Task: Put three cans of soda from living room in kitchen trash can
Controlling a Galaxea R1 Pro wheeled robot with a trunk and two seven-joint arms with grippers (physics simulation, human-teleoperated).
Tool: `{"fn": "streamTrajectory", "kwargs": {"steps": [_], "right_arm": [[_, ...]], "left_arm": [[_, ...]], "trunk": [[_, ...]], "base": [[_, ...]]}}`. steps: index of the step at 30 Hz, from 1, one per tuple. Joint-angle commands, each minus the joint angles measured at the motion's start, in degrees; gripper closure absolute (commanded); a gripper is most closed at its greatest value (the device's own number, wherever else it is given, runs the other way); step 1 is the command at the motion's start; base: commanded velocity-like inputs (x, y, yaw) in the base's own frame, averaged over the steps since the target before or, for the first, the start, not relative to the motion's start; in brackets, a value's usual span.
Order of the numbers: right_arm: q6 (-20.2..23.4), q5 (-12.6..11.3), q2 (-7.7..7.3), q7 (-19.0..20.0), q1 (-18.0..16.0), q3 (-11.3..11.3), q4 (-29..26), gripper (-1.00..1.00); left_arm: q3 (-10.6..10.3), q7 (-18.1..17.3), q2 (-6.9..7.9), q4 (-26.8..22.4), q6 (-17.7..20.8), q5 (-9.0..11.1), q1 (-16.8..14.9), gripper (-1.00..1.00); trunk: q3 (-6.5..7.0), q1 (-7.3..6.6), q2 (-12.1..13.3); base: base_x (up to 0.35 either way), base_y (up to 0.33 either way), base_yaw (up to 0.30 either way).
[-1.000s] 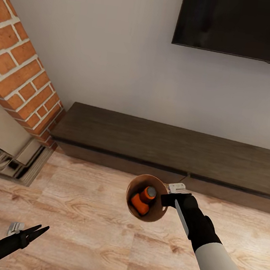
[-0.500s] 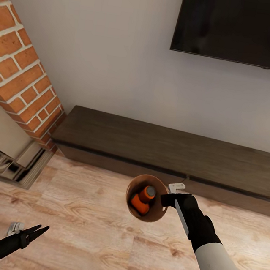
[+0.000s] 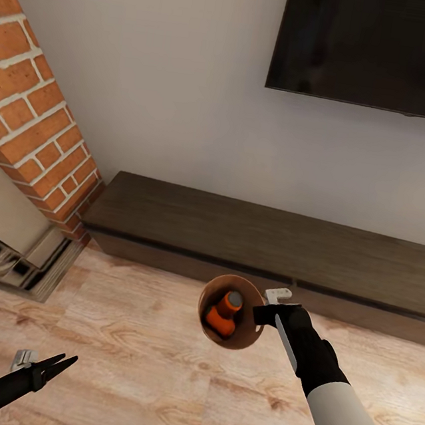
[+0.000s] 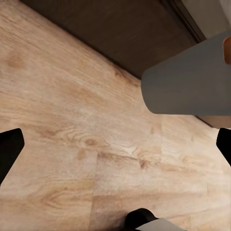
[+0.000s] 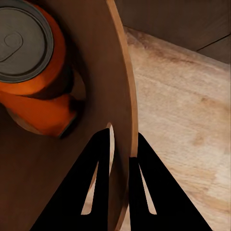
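From the head camera, the right gripper (image 3: 261, 311) is carrying the tash can (image 3: 243, 337) above the wood floor (image 3: 122, 335) with two orange cans (image 3: 224, 315) inside; I'd keep it level while driving. The left gripper (image 3: 58, 363) is hanging empty, fingers parted. Right wrist camera: fingers (image 5: 98, 163) are pinching the bin's rim (image 5: 126, 120), nearly closed.

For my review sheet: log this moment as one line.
right claw: shut on trash can rim | inside: two orange cans | left claw: open, empty

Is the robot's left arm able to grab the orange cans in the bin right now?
Probably not yet. The left gripper hangs open low over the floor, well apart from the trash can, which the right gripper holds by its rim with the orange cans deep inside.
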Motion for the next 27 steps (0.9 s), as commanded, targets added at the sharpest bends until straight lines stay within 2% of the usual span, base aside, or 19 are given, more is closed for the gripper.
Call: {"fn": "streamTrajectory", "kwargs": {"steps": [1,27], "right_arm": [[0.02,-1.06,0.02,0.79,-0.01,-0.09,-0.03,1.00],[-0.06,-1.06,0.02,0.79,-0.01,-0.08,-0.03,1.00]], "left_arm": [[-0.01,0.00,0.00,0.00,0.00,0.00,0.00,-1.00],[0.00,0.00,0.00,0.02,0.00,0.01,0.00,-1.00]], "trunk": [[0.10,0.00,0.00],[2.56,0.00,0.00]], "base": [[0.000,0.000,0.000],[0.000,0.000,0.000]]}}
